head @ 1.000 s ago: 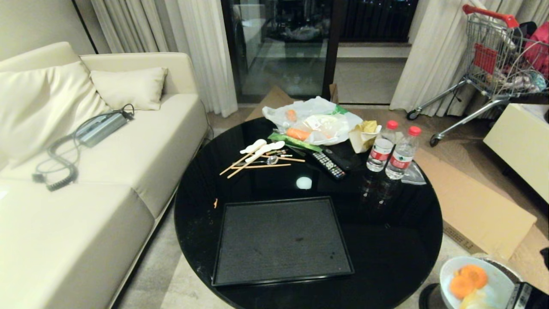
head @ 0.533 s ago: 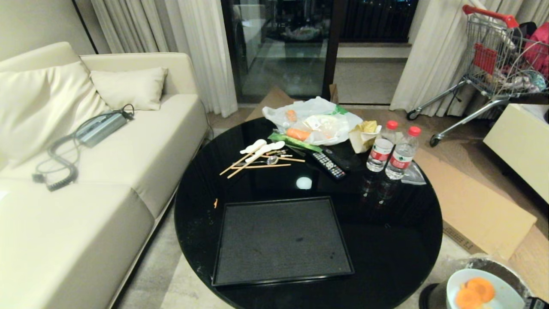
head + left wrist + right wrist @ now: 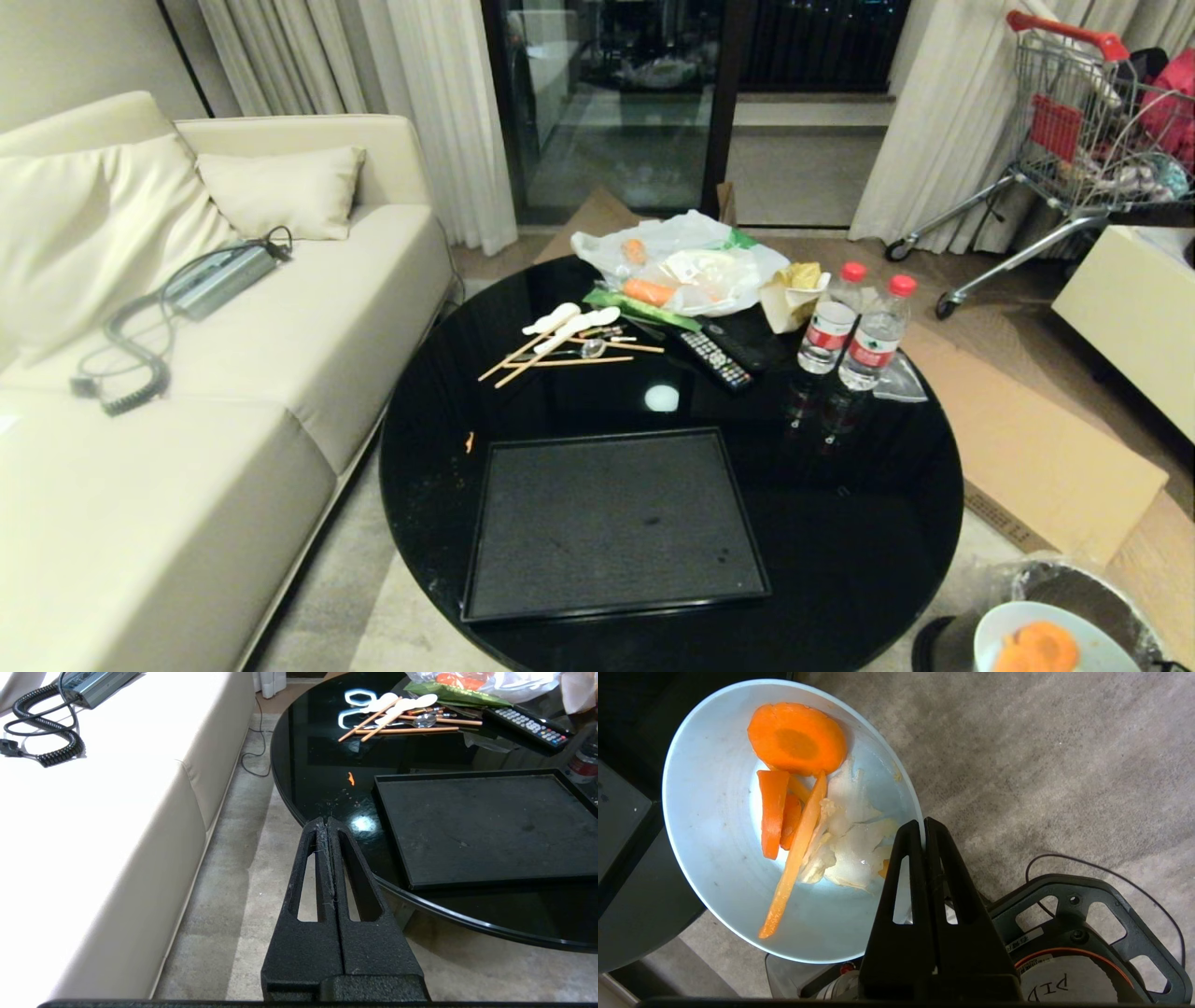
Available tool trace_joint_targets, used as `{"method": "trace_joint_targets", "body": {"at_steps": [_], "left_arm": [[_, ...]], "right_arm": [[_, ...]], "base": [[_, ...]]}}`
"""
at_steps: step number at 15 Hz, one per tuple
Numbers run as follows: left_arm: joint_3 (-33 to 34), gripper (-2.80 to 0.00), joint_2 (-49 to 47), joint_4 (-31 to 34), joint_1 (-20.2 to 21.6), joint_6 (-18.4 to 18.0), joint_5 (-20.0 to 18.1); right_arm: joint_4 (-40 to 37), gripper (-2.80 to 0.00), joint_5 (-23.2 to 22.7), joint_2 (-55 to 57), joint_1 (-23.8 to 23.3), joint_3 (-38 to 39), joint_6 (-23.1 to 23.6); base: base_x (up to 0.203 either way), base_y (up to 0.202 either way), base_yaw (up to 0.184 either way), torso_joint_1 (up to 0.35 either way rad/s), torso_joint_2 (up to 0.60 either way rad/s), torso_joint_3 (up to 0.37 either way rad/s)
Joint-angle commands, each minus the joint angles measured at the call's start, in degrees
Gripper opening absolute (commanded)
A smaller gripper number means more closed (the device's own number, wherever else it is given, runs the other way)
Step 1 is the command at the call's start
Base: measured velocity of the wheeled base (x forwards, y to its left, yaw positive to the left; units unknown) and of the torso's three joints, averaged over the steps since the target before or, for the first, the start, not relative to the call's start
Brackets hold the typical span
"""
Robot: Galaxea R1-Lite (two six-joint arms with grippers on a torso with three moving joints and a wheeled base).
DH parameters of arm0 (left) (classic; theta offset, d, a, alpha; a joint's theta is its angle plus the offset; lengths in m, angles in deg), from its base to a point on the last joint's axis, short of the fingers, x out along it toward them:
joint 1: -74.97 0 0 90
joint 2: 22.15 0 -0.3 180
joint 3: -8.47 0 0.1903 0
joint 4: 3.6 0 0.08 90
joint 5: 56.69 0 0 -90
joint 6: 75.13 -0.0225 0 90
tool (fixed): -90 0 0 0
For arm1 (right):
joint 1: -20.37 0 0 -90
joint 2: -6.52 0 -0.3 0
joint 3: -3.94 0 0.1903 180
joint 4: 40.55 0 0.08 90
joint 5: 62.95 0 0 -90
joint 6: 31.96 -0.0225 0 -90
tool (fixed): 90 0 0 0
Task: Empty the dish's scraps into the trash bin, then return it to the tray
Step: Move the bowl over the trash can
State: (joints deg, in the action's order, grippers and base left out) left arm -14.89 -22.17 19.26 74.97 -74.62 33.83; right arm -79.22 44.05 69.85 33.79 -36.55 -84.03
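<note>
The right gripper (image 3: 923,828) pinches the rim of the smooth pale bowl (image 3: 738,812), holding it tilted off the table's near right edge, beside the crinkly-lined bin (image 3: 1074,583) — carrot slices (image 3: 796,737) and pale scraps (image 3: 850,844) cling inside. The matte black tray (image 3: 611,523) sits bare on the glossy round table (image 3: 840,523). Two red-capped bottles (image 3: 851,327) stand beyond. The left gripper (image 3: 327,826) hangs closed, empty, beside the sofa (image 3: 93,812).

I see two red-capped water bottles (image 3: 854,327) standing near a remote control (image 3: 714,357), chopsticks and white spoons (image 3: 565,338) on the round black table (image 3: 868,523), a cream sofa (image 3: 187,392) beside it, and a shopping cart (image 3: 1083,131) beyond.
</note>
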Motion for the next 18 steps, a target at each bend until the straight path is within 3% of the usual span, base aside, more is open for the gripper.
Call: {"method": "trace_joint_targets", "body": {"at_steps": [1, 18], "left_arm": [[0.0, -2.8, 0.02, -0.02, 0.0, 0.02, 0.01], [0.0, -2.8, 0.02, -0.02, 0.0, 0.1, -0.08]], "right_arm": [[-0.08, -2.8, -0.88, 0.11, 0.03, 0.24, -0.3], [0.27, -2.8, -1.88, 0.02, 0.11, 2.7, -2.43]], "base": [[0.0, 0.0, 0.0, 0.0, 0.0, 0.0], [0.0, 0.0, 0.0, 0.0, 0.0, 0.0]]}}
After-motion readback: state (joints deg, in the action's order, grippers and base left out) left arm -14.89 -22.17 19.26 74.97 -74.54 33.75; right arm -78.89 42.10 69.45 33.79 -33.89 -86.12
